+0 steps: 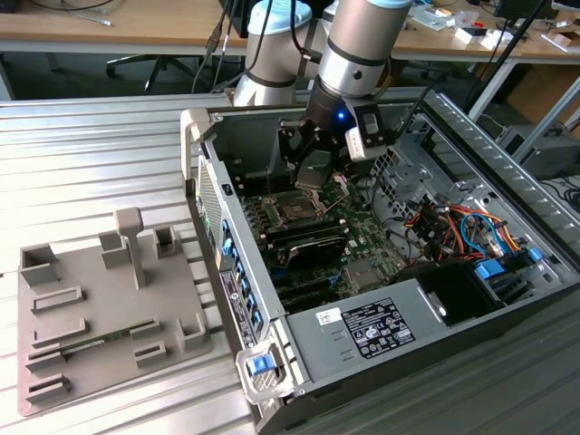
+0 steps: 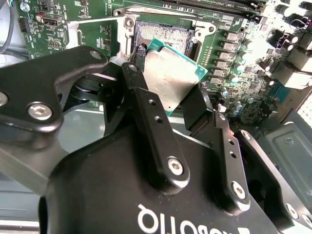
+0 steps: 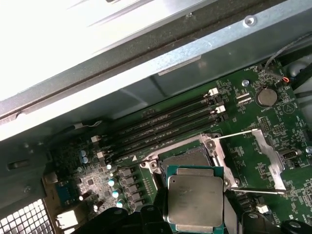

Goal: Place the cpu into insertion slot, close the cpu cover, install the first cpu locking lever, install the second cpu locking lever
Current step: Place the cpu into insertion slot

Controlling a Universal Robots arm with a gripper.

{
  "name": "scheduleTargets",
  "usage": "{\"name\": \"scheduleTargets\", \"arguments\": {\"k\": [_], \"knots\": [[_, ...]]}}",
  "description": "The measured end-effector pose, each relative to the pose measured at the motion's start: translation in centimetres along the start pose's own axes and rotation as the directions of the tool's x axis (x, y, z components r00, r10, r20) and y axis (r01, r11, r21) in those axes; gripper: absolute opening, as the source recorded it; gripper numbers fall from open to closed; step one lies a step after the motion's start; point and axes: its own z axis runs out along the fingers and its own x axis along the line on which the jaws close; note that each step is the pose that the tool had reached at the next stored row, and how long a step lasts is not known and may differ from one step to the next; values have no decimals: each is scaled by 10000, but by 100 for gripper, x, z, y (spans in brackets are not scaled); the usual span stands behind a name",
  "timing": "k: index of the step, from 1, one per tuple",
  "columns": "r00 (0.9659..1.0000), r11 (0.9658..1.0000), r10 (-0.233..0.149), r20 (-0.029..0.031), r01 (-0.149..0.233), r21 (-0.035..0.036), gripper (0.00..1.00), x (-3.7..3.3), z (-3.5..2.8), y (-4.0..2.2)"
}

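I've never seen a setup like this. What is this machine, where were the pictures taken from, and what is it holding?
It is a robot arm reaching into an opened computer case that lies on a ribbed metal table. The exterior view comes from a camera standing apart; both wrist views come from cameras riding on the arm, looking past its black jaws. The jaws are shut on the cpu, a small silvery square chip, held near the insertion slot on the green motherboard, not yet in it. The slot's cpu cover is swung open beside it. On the exterior view's left sits a grey tray of moulded holders.
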Motion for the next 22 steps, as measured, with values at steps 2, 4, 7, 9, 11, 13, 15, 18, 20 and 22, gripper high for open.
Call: {"name": "scheduleTargets", "arguments": {"k": [2, 4, 7, 9, 11, 13, 15, 18, 20, 22], "knots": [[9999, 9999, 162, 1, -162, -3, 55, 0, 1, 0], [9997, 9997, 244, 1, -244, -5, 55, 0, 1, 0], [9994, 9994, 353, 1, -353, -7, 55, 0, 2, 0], [9991, 9991, 418, 1, -418, -9, 55, 0, 3, 0], [9987, 9987, 515, 1, -515, -11, 55, 0, 4, 0], [9980, 9980, 625, 1, -625, -13, 55, 0, 5, 0], [9973, 9973, 735, 2, -735, -16, 55, 0, 6, 0], [9964, 9964, 843, 2, -843, -18, 55, 0, 7, 0], [9959, 9959, 906, 2, -906, -20, 55, 0, 7, 0], [9952, 9952, 974, 2, -974, -21, 55, 0, 7, 0]]}}
